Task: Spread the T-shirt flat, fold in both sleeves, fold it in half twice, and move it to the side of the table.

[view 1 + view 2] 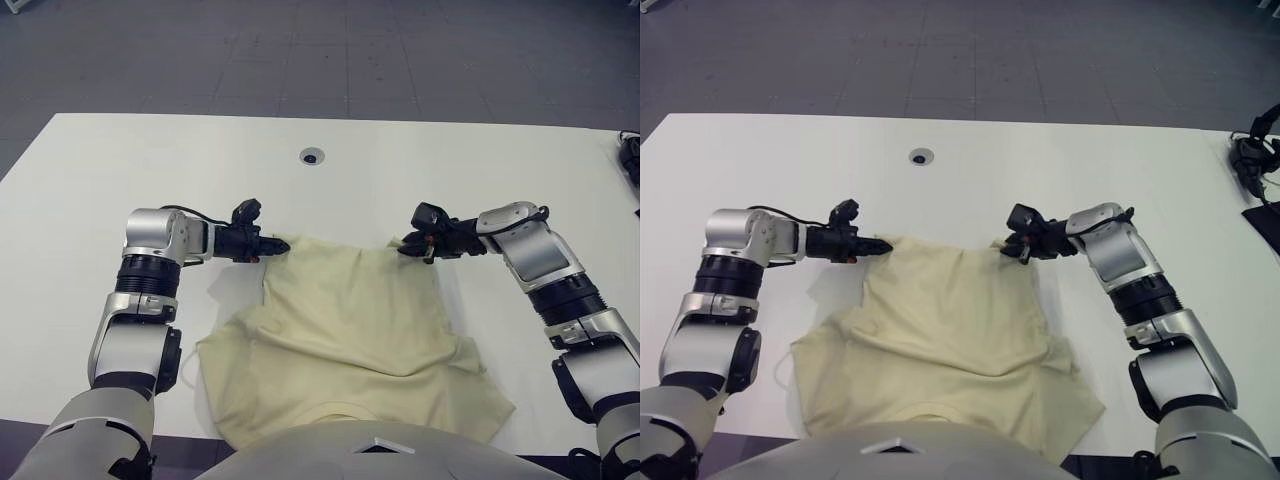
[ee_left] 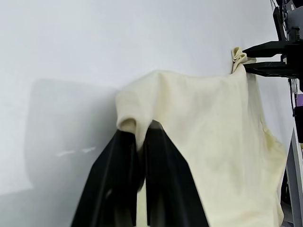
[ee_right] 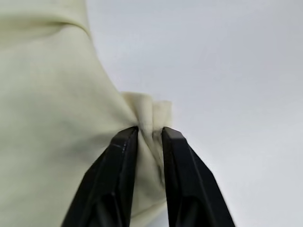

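A pale yellow T-shirt (image 1: pixel 345 340) lies on the white table (image 1: pixel 150 160), its far hem stretched between my two grippers and its sleeves and collar near the table's front edge. My left gripper (image 1: pixel 278 245) is shut on the hem's left corner (image 2: pixel 130 124). My right gripper (image 1: pixel 405 246) is shut on the hem's right corner (image 3: pixel 149 118), which bunches between the black fingers (image 3: pixel 125 156). The left wrist view also catches the right gripper (image 2: pixel 251 57) farther off, pinching its corner.
A small round hole (image 1: pixel 313 156) sits in the table beyond the shirt. Dark cables and gear (image 1: pixel 1252 155) lie at the table's right edge. Bare table stretches to the left, the right and behind the shirt.
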Robot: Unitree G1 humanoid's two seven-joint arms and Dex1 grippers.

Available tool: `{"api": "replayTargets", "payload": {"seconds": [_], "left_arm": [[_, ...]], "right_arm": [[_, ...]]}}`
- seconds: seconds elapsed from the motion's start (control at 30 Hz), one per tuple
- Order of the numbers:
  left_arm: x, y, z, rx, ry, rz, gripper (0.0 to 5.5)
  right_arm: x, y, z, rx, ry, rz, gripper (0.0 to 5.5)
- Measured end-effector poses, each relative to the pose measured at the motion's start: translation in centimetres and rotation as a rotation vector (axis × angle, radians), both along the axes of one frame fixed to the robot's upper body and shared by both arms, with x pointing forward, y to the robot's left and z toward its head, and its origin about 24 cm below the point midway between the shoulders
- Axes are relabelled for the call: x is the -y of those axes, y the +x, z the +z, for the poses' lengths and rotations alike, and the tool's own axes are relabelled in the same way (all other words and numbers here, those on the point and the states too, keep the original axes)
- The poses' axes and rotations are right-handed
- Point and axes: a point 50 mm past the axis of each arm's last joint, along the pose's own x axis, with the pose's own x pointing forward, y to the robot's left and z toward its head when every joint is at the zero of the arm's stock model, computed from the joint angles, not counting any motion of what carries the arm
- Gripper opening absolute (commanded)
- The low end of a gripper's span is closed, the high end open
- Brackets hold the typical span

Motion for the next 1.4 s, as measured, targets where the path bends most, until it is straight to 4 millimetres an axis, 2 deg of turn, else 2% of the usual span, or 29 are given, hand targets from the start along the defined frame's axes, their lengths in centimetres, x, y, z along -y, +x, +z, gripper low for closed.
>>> {"api": "replayTargets", "payload": {"seconds": [0.1,0.17,0.33,0.47,0.57,0.67,0.73,0.87,0.93,0.97,1.0,1.13,1.2,1.3,1.4], "left_arm": [[-0.2,1.1,0.2,0.04,0.014,0.037,0.01],[-0.2,2.2,0.7,0.08,0.011,0.07,0.01],[0.3,4.7,3.5,0.221,-0.036,0.087,0.01],[0.7,4.9,4.7,0.289,-0.042,-0.01,0.01],[-0.3,4.0,5.9,0.372,0.018,-0.123,0.01],[-2.0,2.1,5.7,0.408,0.11,-0.215,0.01],[-2.5,0.3,5.6,0.429,0.143,-0.283,0.01],[-2.0,-2.9,6.8,0.504,0.162,-0.454,0.01],[-1.8,-4.2,7.2,0.522,0.178,-0.516,0.01],[-1.6,-4.8,7.1,0.526,0.191,-0.548,0.01],[-1.4,-5.7,6.7,0.52,0.212,-0.598,0.37],[-1.3,-8.0,4.6,0.467,0.282,-0.724,0.98],[-2.3,-9.1,3.8,0.436,0.343,-0.786,1.31],[-3.1,-9.6,4.2,0.441,0.375,-0.851,1.79],[-3.5,-9.6,5.6,0.485,0.373,-0.885,2.27]], "right_arm": [[0.2,1.2,0.0,0.063,0.01,-0.084,0.08],[0.4,2.2,-0.1,0.101,0.013,-0.156,0.02],[0.6,3.3,0.0,0.143,0.045,-0.255,0.01],[0.0,3.3,2.2,0.17,0.154,-0.273,0.01],[-0.6,2.6,5.2,0.215,0.264,-0.26,0.01],[-0.1,0.7,7.2,0.212,0.346,-0.273,0.01],[0.1,-1.3,8.0,0.178,0.376,-0.236,0.01],[0.3,-6.3,7.5,0.032,0.324,-0.072,0.01],[0.8,-7.9,6.8,-0.022,0.275,-0.017,0.01],[1.0,-8.5,6.5,-0.038,0.243,0.006,0.38],[1.1,-9.0,5.9,-0.046,0.2,0.027,0.46],[1.0,-9.1,5.0,-0.008,0.131,0.039,1.14],[1.2,-9.0,5.1,0.007,0.117,0.035,1.45],[1.7,-9.2,5.4,0.0,0.1,0.05,1.91],[2.4,-9.6,6.0,-0.007,0.082,0.072,2.37]]}}
